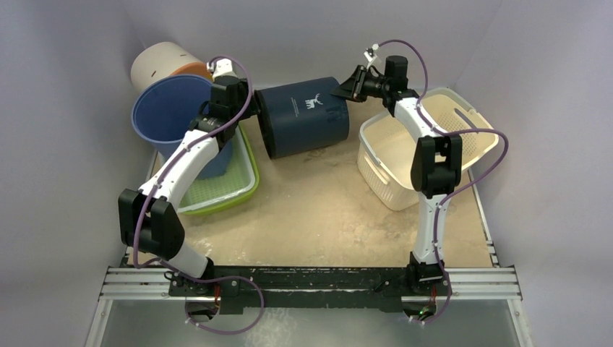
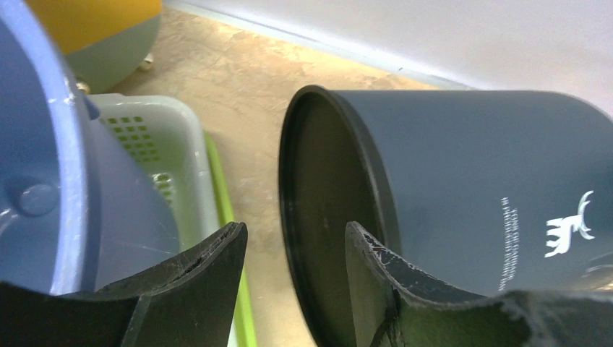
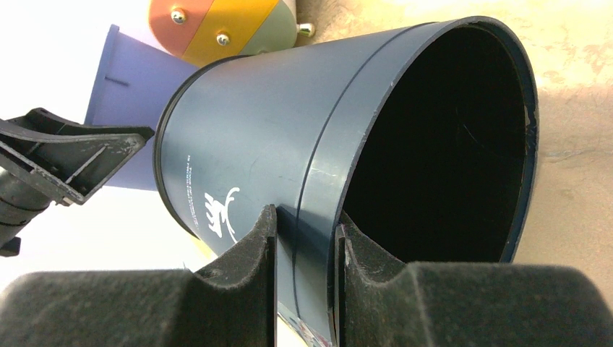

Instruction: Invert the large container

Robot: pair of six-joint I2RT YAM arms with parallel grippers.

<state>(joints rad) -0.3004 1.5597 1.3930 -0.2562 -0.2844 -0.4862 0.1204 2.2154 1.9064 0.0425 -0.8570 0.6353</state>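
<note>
The right gripper pinches the rim of the large container, holding it sideways at the back of the table, probably mid-flip. The left gripper stands open beside its base, seemingly to steady it.

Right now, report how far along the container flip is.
Done: the large container is tipped on its side, mouth toward the right. In hand: right fingers pinch its rim; left fingers straddle its base edge, open. Left: rotating it mouth-down.
</note>
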